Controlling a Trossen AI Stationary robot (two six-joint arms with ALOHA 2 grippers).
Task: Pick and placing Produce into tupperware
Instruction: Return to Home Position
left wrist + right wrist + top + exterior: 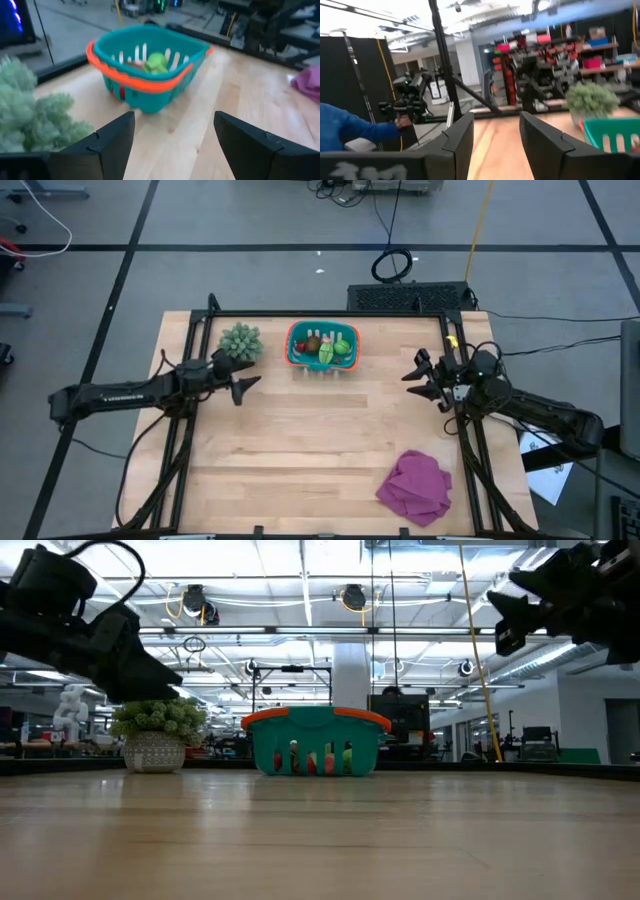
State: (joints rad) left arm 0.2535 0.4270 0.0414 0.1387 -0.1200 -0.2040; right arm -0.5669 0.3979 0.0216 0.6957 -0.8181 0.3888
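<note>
At the table's point(320, 450) far edge we find the small plastic toy produce point(328, 350) inside the teal orange-rimmed tupperware tub point(322, 325), likely light, hard, slick, best pinched mid-body; left gripper point(248, 388) and right gripper point(412, 367) gape empty

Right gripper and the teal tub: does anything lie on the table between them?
Nothing: in the high view only bare wooden table separates the right gripper from the tub.

Figure: the robot's two dark arms.
The left arm point(120, 393) carries pale lettering along its black link; the right arm point(540, 408) has black cables looped at its wrist. The left end effector point(248, 388) and right end effector point(412, 370) bear flat, angular black fingers point(112, 142).
</note>
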